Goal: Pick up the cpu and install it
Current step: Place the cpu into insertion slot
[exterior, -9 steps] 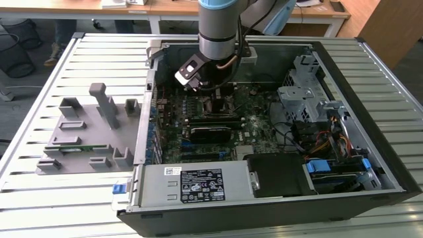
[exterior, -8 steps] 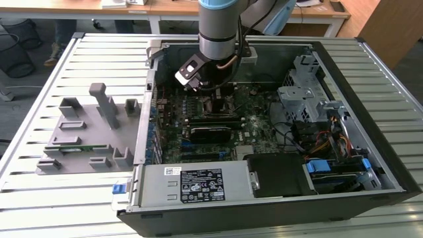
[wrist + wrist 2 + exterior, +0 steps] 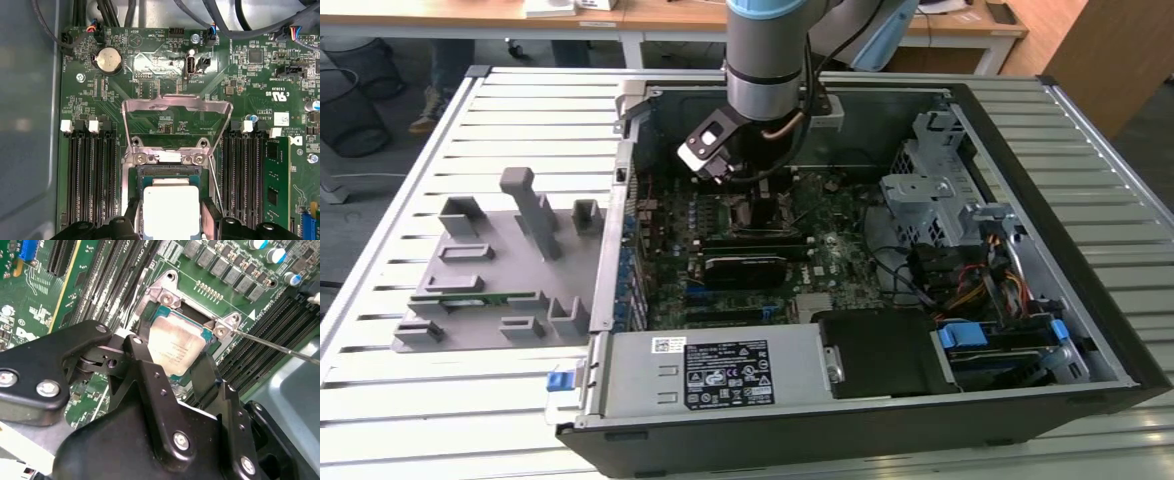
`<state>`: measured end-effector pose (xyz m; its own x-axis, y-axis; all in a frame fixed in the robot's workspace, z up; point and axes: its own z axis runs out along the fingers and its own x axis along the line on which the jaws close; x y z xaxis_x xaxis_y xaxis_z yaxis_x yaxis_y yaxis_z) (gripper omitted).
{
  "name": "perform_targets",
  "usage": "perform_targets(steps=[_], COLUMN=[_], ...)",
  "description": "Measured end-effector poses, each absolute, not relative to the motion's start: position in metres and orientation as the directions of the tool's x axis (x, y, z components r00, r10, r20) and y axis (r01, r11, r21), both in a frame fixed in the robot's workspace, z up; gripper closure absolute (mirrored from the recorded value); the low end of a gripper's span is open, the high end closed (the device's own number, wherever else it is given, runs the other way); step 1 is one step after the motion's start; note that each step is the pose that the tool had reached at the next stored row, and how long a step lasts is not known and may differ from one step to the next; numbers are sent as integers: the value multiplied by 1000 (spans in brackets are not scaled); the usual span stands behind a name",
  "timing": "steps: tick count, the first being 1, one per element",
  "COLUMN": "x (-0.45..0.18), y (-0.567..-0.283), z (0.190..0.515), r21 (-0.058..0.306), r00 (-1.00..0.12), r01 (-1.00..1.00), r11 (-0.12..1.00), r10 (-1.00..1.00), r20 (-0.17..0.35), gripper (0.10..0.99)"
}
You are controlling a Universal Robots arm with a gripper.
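We are seeing the black gripper (image 3: pixel 172 359) holding its jaws open around the flat, square, silver-topped cpu (image 3: pixel 171 210), at the open socket (image 3: pixel 150 172) on the green motherboard (image 3: pixel 150 65), far inside the black computer case (image 3: pixel 854 440).

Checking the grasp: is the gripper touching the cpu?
Not touching. In the first wrist view the gripper sits open around two opposite sides of the cpu, not closed on it.
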<state>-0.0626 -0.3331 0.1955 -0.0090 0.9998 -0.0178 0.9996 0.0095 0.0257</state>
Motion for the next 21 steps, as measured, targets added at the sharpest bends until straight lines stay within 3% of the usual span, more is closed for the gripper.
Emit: perform_targets(steps=[8, 9, 21], x=[-63, -62, -59], y=[-333, -333, -333], z=[197, 197, 198], r21=[25, 26, 23], r00=[-9, -9, -1], r01=[1000, 1000, 1000], r11=[10, 10, 2], r10=[1000, 1000, 1000], r20=[-18, -18, -18], gripper=[502, 565, 565])
